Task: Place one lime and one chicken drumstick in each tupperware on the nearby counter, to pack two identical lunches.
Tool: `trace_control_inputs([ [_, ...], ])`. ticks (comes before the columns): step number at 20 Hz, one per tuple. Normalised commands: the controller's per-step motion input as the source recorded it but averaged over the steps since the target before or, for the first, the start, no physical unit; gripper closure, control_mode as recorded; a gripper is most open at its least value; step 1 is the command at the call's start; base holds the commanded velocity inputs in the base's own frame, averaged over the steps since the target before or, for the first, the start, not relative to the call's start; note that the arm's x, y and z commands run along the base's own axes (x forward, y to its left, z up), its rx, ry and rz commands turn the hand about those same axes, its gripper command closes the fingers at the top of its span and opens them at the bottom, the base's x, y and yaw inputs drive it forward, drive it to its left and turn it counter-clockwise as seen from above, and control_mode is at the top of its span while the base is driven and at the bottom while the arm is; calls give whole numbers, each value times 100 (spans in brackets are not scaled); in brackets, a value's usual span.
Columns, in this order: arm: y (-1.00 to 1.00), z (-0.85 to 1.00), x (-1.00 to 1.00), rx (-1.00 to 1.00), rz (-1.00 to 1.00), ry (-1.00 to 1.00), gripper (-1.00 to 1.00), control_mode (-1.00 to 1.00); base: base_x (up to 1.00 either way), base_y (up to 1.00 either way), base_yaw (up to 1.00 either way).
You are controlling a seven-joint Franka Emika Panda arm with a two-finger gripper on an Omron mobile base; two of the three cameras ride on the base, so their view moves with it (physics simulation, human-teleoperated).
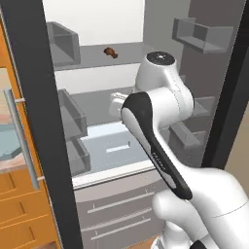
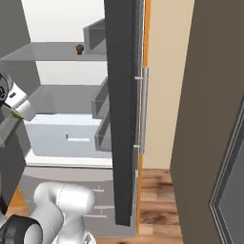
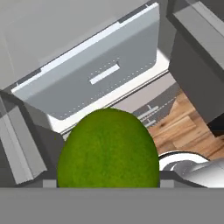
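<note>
You are looking at the arm reaching into the open fridge, its hand hanging in front of the middle shelf [image 1: 97,104] above the pale drawer [image 1: 114,146]. In the hand view a lime [image 3: 108,148] is sitting right against the camera, seated between the two fingers of the claw [image 3: 108,181]; the claw is standing fairly wide and is clamping the lime. In the right base view a sliver of green is peeking out at the hand, at the left edge of the picture [image 2: 15,113]. A chicken drumstick [image 1: 110,52] is lying on the upper fridge shelf [image 1: 126,53], near the middle and towards its back edge, well apart from the hand; the same piece is showing in the right base view [image 2: 80,48]. At the left edge of the left base view a strip of tabletop [image 1: 6,113] is showing beyond the fridge door [image 1: 39,121], with a pale blue-green tupperware [image 1: 8,142] resting on it above the orange drawers [image 1: 17,204]. You cannot tell from here what is lying inside it.
</note>
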Motion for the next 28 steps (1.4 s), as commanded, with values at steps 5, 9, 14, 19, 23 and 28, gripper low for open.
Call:
trace_control_inputs([
  [5, 0, 0, 0, 0, 0, 0, 100, 100, -100, 16, 0],
  [9, 0, 0, 0, 0, 0, 0, 100, 100, -100, 74, 0],
  [14, 0, 0, 0, 0, 0, 0, 100, 100, -100, 100, -17],
  [19, 0, 0, 0, 0, 0, 0, 100, 100, -12, 100, -18],
  [23, 0, 0, 0, 0, 0, 0, 100, 100, 77, 100, -18],
  [28, 0, 0, 0, 0, 0, 0, 100, 100, 100, 100, -28],
])
